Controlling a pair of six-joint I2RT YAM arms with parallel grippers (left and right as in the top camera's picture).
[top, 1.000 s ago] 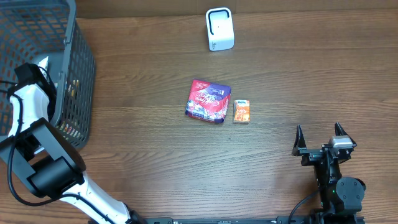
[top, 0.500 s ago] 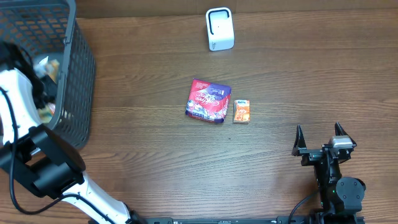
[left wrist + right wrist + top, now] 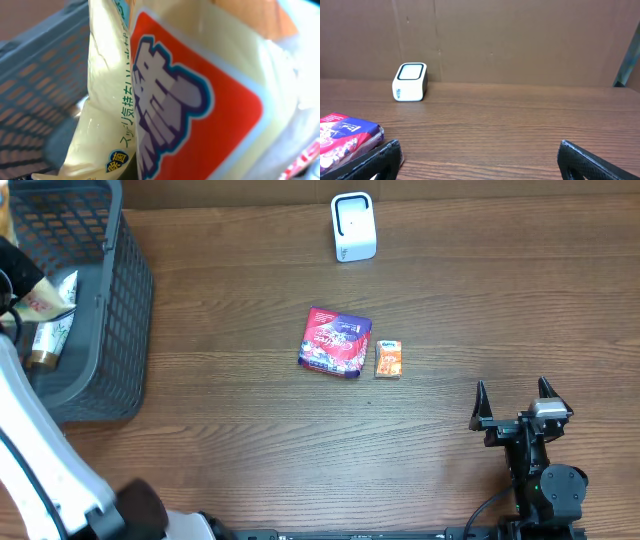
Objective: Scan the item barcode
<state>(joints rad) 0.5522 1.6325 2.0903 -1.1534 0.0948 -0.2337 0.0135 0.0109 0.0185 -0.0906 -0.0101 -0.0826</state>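
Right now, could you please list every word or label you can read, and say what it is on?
"除菌": blue badge on the yellow packet.
"気持ち": within its green line; the rest is unclear.
Its big letters: cropped.
Too small to read: purple packet, orange box, white scanner.

Left gripper [image 3: 16, 278] half cut off by the overhead view's left edge. In its wrist view the fingers are hidden: yellow packet [image 3: 190, 90] fills most of the frame, blurred, cropped all sides but the left. Basket [image 3: 125, 290] cropped top-left. Orange box [image 3: 388, 359] print too small to read. Purple packet [image 3: 342, 137] cut by the right wrist view's left edge.
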